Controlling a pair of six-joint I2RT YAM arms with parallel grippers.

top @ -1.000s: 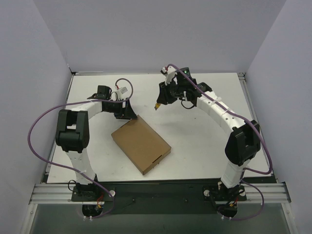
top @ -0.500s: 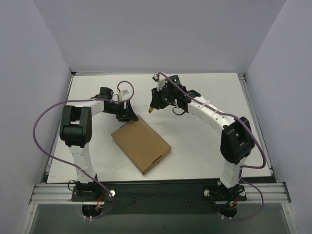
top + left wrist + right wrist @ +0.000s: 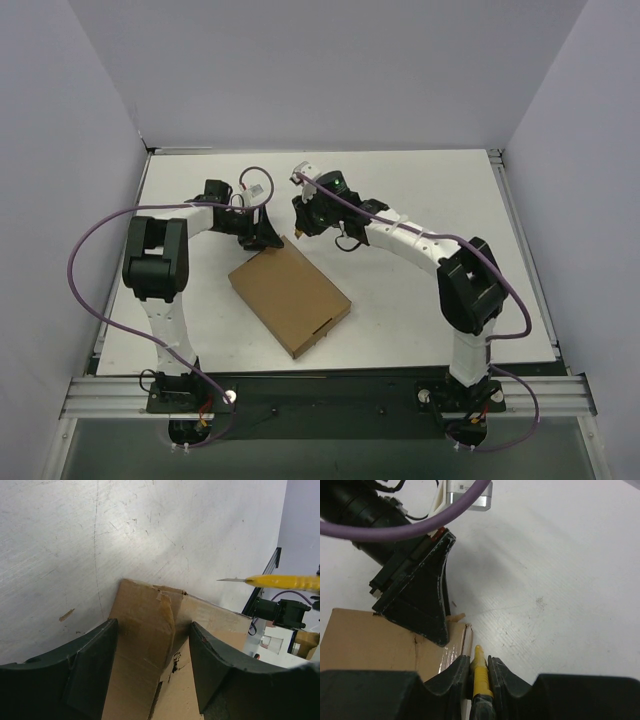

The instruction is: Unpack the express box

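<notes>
- The express box [image 3: 290, 298] lies flat on the white table [image 3: 420, 290], turned at an angle so that one corner points away from the arm bases.
- Its lid is down. What is inside does not show in any view.
- In the left wrist view, the cardboard at the box's [image 3: 145, 630] far corner is creased and torn, with a small dark gap at the seam.
- In the right wrist view, a glossy strip that looks like tape runs along the box [image 3: 370, 640] edge by that corner.
- The left gripper [image 3: 262, 232] sits low at the far corner of the box. Its jaws are apart and the corner lies between the two dark fingers [image 3: 85, 675]. Whether the pads press the cardboard cannot be told.
- The right gripper [image 3: 303, 222] hangs just beyond the same corner, beside the left gripper. Its jaws are clamped together on the yellow-handled tool [image 3: 480, 672].
- The tool's thin grey blade points toward the box's far corner and ends just short of it. From the left wrist the tool [image 3: 285, 581] is seen raised above the table, level with the box's far side.
- A small brown scrap [image 3: 66, 614] lies on the table just beside the box's far corner.
</notes>
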